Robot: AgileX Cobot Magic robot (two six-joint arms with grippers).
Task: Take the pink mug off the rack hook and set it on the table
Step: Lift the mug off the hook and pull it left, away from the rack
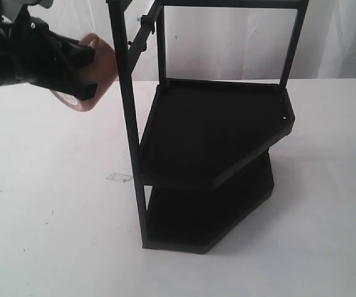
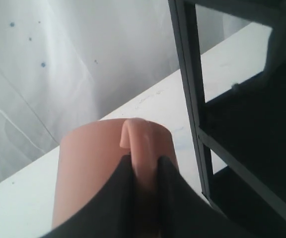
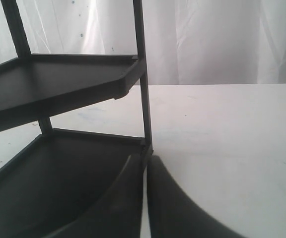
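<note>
The pink mug (image 1: pixel 102 60) hangs in the air left of the black rack (image 1: pixel 215 130), tilted, its rim facing down-left. It is off the rack hook (image 1: pixel 142 32), a short black peg on the upper bar. My left gripper (image 1: pixel 79 71) is shut on the mug's loop handle. In the left wrist view its two black fingers (image 2: pixel 118 198) pinch the handle (image 2: pixel 140 141) against the mug body (image 2: pixel 93 163). My right gripper (image 3: pixel 145 162) is shut with nothing in it, its tips well short of the rack. It does not show in the exterior view.
The white table (image 1: pixel 48 204) spreads under the mug and round the rack. A small clear scrap (image 1: pixel 118 177) lies on it by the rack's front post (image 1: pixel 131 124). White curtain hangs behind. The rack's two shelves (image 3: pixel 58 82) hold nothing.
</note>
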